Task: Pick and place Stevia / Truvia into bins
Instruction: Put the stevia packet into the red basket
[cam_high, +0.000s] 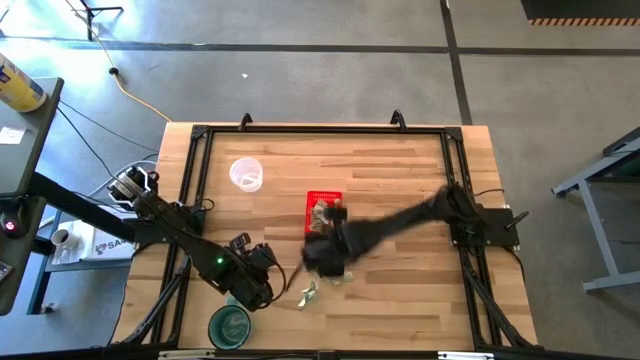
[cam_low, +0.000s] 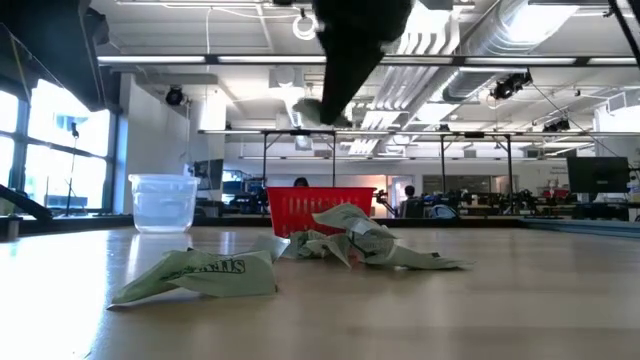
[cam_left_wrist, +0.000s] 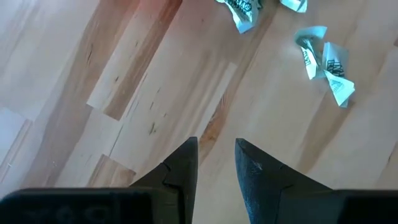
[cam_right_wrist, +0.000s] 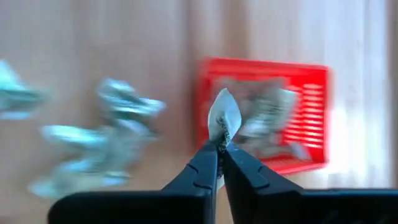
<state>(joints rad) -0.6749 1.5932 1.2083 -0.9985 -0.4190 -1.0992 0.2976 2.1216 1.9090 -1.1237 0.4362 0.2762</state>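
Pale green and white sachets lie crumpled on the wood: one near my left gripper, a small pile in front of the red mesh basket. Some sachets lie inside the basket. My right gripper is raised above the table just on the near side of the basket, shut on one sachet. My left gripper hovers open over bare wood near the table's front left, with loose sachets ahead of it. My right gripper pinches one sachet by its end between the two fingertips. The rest of the sachet sticks out past the fingers. It is lifted clear of the table, with the basket beyond it in the wrist view.
A clear plastic cup stands left of the basket toward the far side. A round green cup sits at the near edge under the left arm. Bare wood stretches across the right half of the table.
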